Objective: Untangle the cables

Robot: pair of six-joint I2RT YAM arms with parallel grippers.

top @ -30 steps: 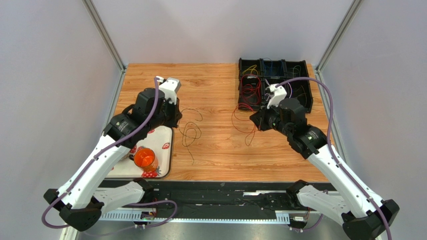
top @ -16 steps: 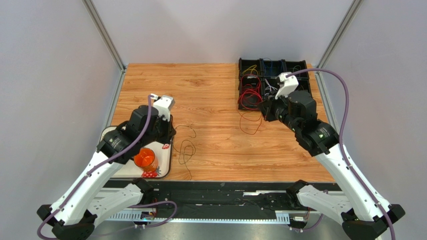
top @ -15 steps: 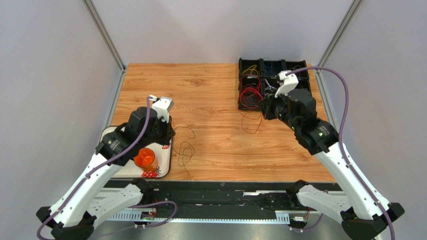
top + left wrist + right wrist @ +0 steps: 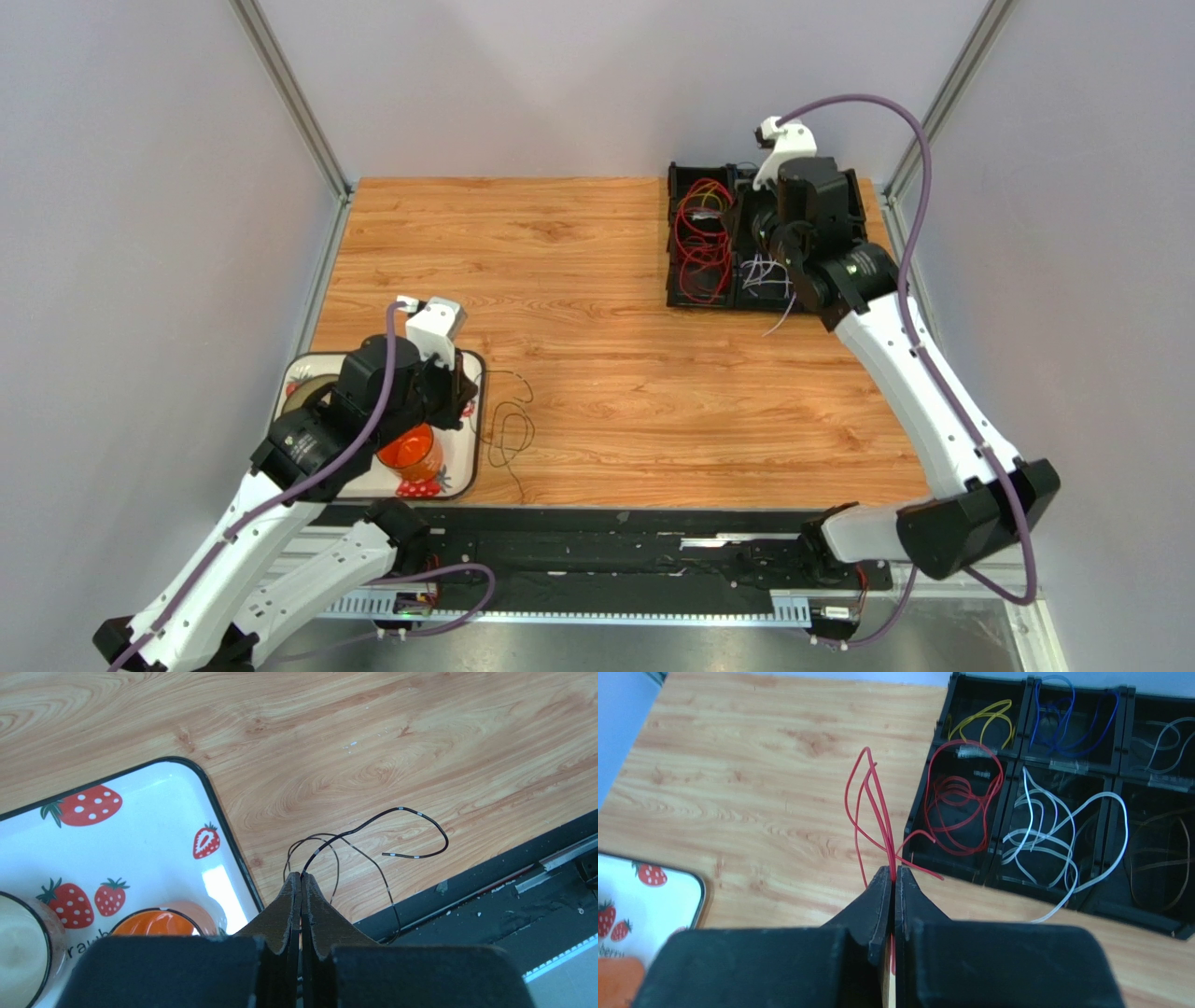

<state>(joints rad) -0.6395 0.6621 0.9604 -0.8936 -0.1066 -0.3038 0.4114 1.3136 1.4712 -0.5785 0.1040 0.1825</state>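
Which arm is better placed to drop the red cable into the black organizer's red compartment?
Right. Its tool is shut on the red cable close to the organizer; the left tool pinches a dark cable far off by the strawberry tray.

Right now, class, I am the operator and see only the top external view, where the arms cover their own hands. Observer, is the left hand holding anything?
Observer: Yes. The left wrist view shows the left hand shut on a dark cable, pinched at the fingertips.
Operator: And the right hand?
Observer: The right hand is shut on a red cable. It rises in loops over the wood, beside the black tray.
Operator: What does the right arm hide in that tray?
Observer: A blue cable, coiled in the top middle compartment of the right wrist view.
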